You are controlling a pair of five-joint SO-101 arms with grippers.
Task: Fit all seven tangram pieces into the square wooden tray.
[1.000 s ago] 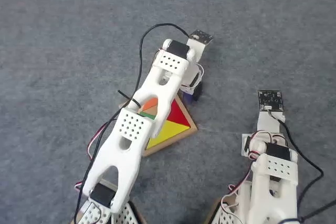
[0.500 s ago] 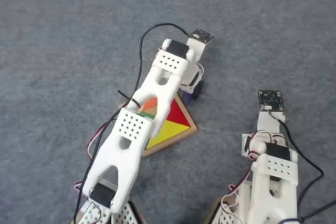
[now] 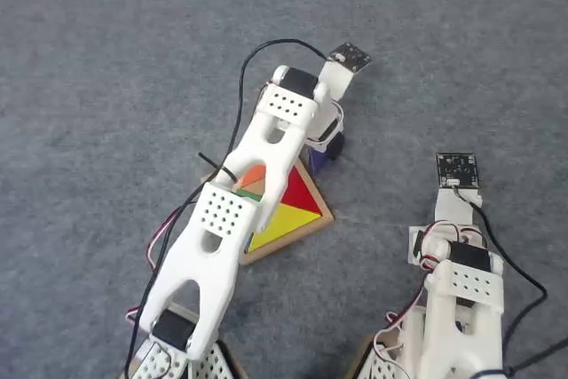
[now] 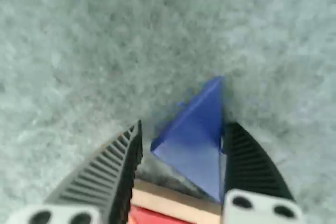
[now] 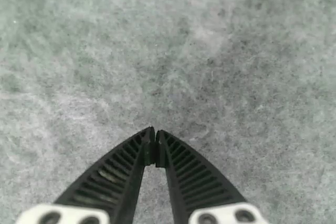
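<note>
The square wooden tray (image 3: 311, 222) lies mid-table under my left arm, holding a red piece (image 3: 300, 191), a yellow piece (image 3: 282, 219), an orange piece (image 3: 256, 175) and a green piece (image 3: 251, 192); the arm hides the rest. A blue triangle (image 4: 195, 136) stands tilted on the grey mat just beyond the tray's rim (image 4: 173, 203). My left gripper (image 4: 184, 127) is open around it, one finger (image 4: 247, 166) touching it and the other (image 4: 113, 169) slightly apart. In the high view the blue triangle (image 3: 317, 160) peeks out under that gripper (image 3: 325, 141). My right gripper (image 5: 155, 135) is shut on nothing over bare mat.
Grey felt covers the whole table (image 3: 106, 86). My right arm (image 3: 457, 272) rests at the front right, away from the tray. A black cable (image 3: 244, 68) loops over my left arm. Open mat lies to the left and far side.
My left wrist has turned slightly, its camera board shifting up and to the right. The right arm has not moved.
</note>
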